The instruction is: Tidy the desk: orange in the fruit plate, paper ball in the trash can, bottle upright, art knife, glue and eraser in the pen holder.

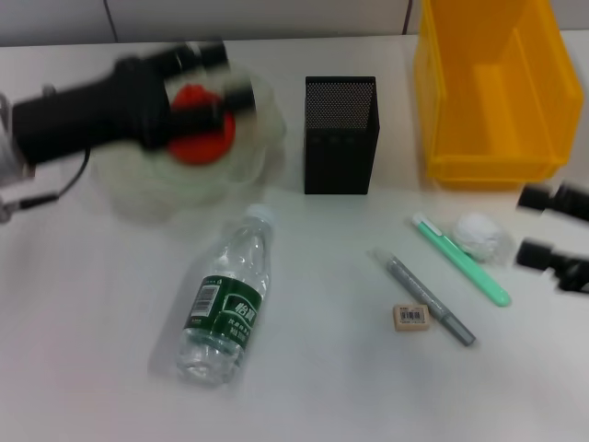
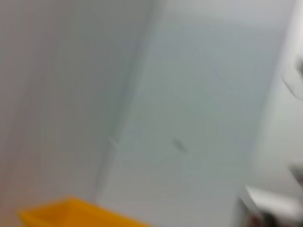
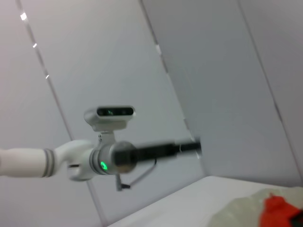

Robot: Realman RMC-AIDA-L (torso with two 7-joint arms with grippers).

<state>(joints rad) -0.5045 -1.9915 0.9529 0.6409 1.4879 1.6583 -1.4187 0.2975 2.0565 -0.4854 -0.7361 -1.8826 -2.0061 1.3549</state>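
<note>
The orange is in the fruit plate.

My left gripper is high over the fruit plate, the orange on the plate well below its fingers. My right gripper moves, open, high over the table near the paper ball.

Left arm blocks fruit plate; trash can open.
</note>
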